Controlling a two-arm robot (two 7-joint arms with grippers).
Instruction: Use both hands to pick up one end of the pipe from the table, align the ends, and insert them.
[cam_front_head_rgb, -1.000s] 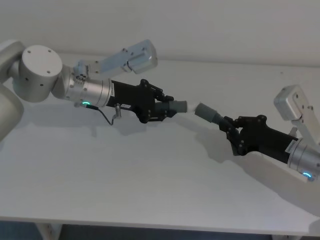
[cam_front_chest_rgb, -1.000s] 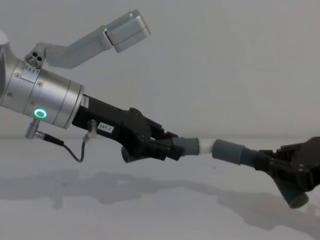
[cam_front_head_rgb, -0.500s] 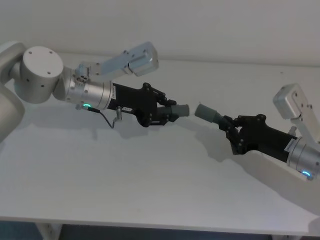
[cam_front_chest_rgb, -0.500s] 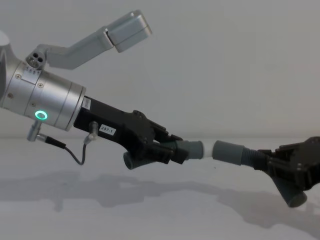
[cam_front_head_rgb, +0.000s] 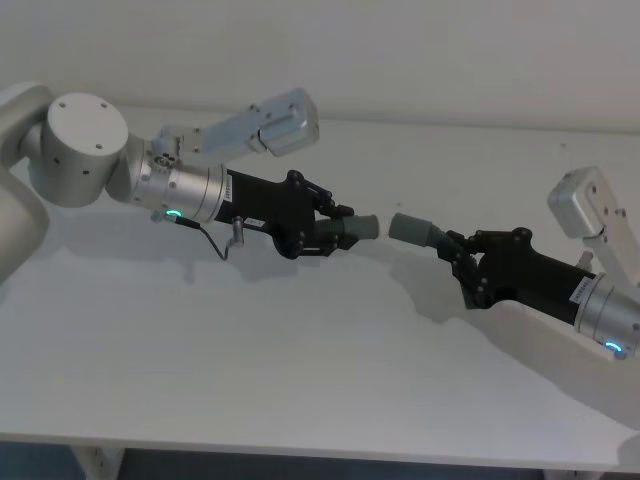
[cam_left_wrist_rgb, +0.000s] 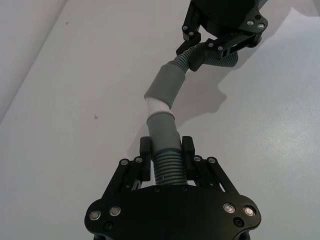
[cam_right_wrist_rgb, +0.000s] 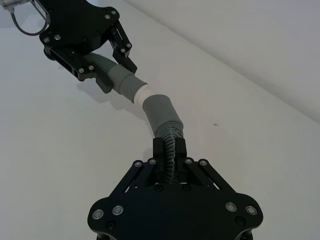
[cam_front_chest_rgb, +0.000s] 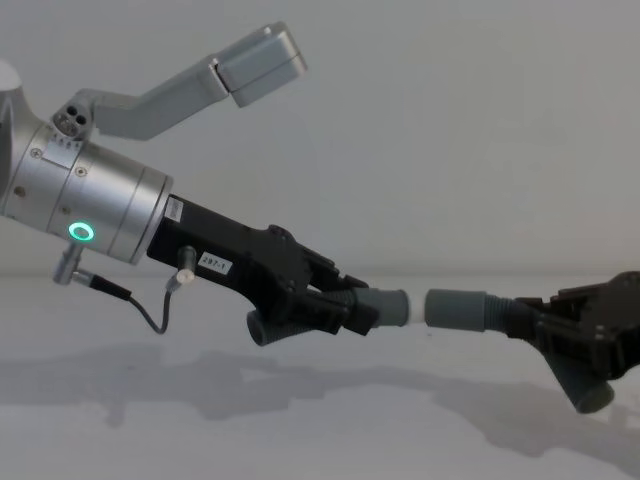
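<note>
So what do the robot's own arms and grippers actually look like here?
Both grippers, left gripper and right gripper, are black plastic, two-fingered, with linkage bars and small silver screws. Each sits on a thick silver cylindrical wrist with a glowing green ring. The left wrist carries a thin dark cable and a small white label. Pale grey angular housings stick out from the wrists.

A plain pale wall (cam_front_head_rgb: 420, 50) rises behind, and a small dark speck (cam_left_wrist_rgb: 95, 117) marks the white surface.
</note>
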